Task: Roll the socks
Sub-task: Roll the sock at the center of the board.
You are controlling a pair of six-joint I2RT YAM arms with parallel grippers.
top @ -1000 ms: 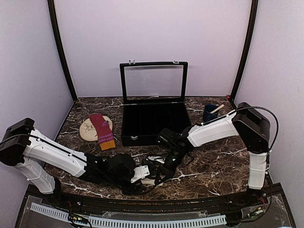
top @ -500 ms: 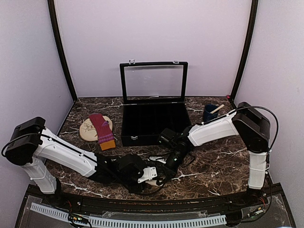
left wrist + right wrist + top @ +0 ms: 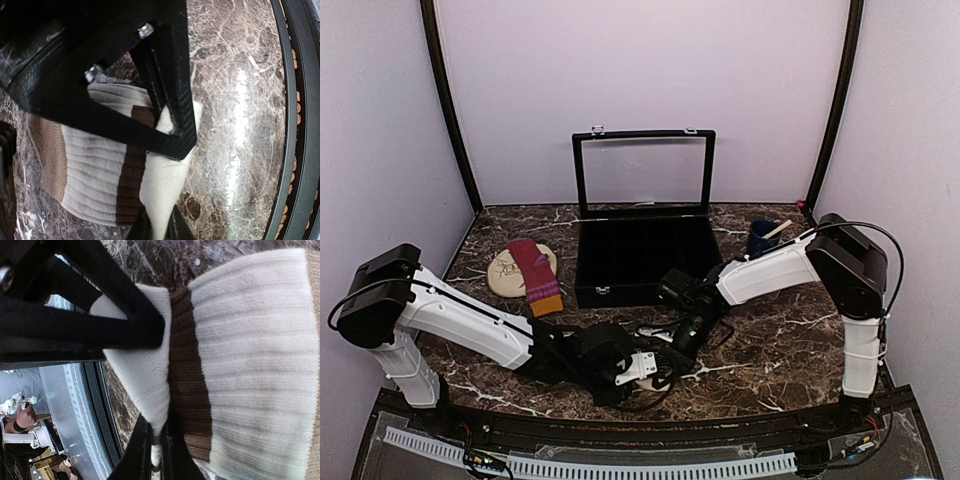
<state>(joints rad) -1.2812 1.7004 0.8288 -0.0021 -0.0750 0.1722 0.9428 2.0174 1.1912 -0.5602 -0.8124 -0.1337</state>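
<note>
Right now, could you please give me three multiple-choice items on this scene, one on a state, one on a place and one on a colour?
1. The black case's lid is: A) shut B) taken off C) open and upright.
2. The maroon sock lies: A) across the tan oval mat B) inside the black case C) on the lid.
3. The cream sock's narrow band is: A) green B) brown C) blue.

Answers: 1 C, the lid stands raised behind the case; 2 A, the sock rests on the mat left of the case; 3 B, the left wrist view shows a brown stripe.
</note>
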